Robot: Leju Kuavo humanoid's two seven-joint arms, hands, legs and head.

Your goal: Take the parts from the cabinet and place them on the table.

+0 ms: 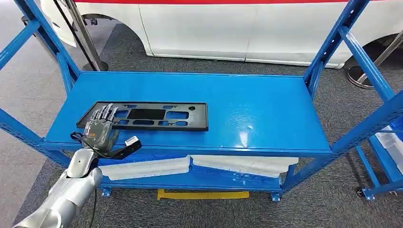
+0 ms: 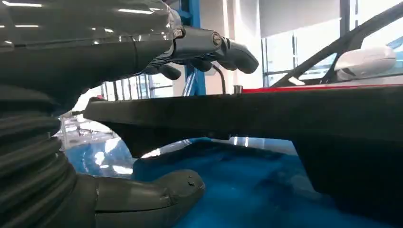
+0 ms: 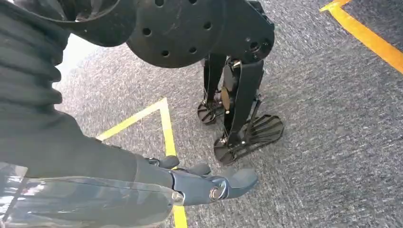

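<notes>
A long flat black panel with several cut-outs lies on the top shelf of the blue cabinet, towards its left front. My left hand is at the panel's left end, its fingers spread over the top. In the left wrist view the panel's edge runs between the fingers above and the thumb below, with gaps on both sides. My right hand hangs over the grey carpet with its fingers stretched out, holding nothing.
White moulded parts lie on the lower shelf. Blue uprights frame the cabinet. A white car stands behind it and another blue rack is at the right. A yellow strip lies on the floor.
</notes>
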